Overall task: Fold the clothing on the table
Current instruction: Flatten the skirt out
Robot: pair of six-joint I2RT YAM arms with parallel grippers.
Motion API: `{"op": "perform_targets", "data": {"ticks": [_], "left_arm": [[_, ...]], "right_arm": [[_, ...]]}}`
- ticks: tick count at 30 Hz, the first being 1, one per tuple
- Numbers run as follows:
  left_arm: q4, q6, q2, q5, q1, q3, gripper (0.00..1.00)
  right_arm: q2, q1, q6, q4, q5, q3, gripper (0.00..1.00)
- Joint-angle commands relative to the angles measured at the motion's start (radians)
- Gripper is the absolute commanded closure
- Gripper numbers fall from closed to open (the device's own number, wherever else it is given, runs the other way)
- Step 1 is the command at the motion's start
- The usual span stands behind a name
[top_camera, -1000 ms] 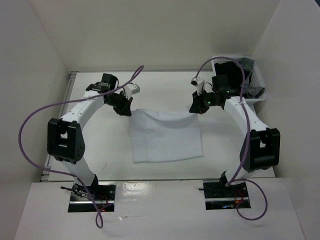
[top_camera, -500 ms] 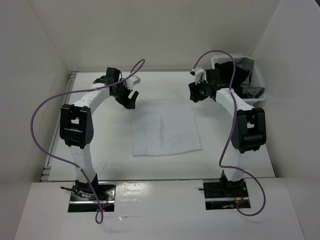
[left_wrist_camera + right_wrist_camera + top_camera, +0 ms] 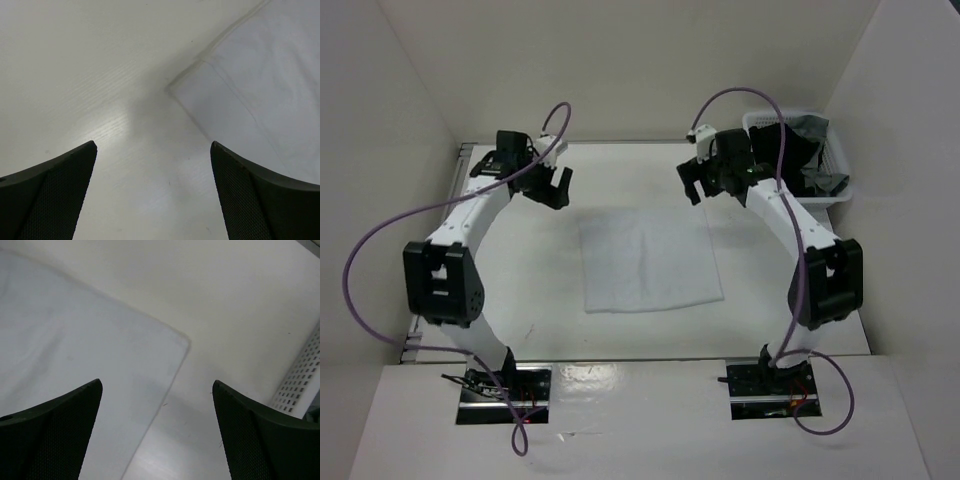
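On the middle of the table (image 3: 520, 300) the clothing (image 3: 650, 262) lies flat as a tidy rectangle, apparently folded at least once; further folds may remain. Left gripper (image 3: 555, 186) and right gripper (image 3: 691, 183) hang splayed and empty by its far corners, with room all round except the basket (image 3: 835, 165) far right

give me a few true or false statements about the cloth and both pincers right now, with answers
1. The clothing lies flat on the table. True.
2. The left pincer is clamped on a corner of the clothing. False: it is open and empty, beside the far left corner.
3. The right pincer is open and holds nothing. True.
4. The white basket at the far right is empty. False: dark garments lie in it.
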Motion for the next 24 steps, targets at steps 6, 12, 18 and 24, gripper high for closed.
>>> {"op": "perform_targets", "data": {"ticks": [6,12,18,24], "left_arm": [[-0.106,0.0,-0.445,0.0,0.117,-0.178,0.0],[-0.138,-0.055,-0.594,0.252,0.267,-0.34,0.0],[-0.206,0.012,-0.635,0.429,0.396,-0.405,0.0],[-0.197,0.057,-0.724,0.466,0.437,-0.494,0.0]], "right_arm": [[-0.259,0.092,-0.14,-0.32,-0.195,-0.137,0.04],[-0.26,0.161,-0.172,-0.446,-0.338,-0.211,0.01],[-0.15,0.293,-0.217,-0.555,-0.368,-0.211,0.01],[-0.027,0.366,-0.28,-0.633,-0.452,-0.211,0.01]]}}
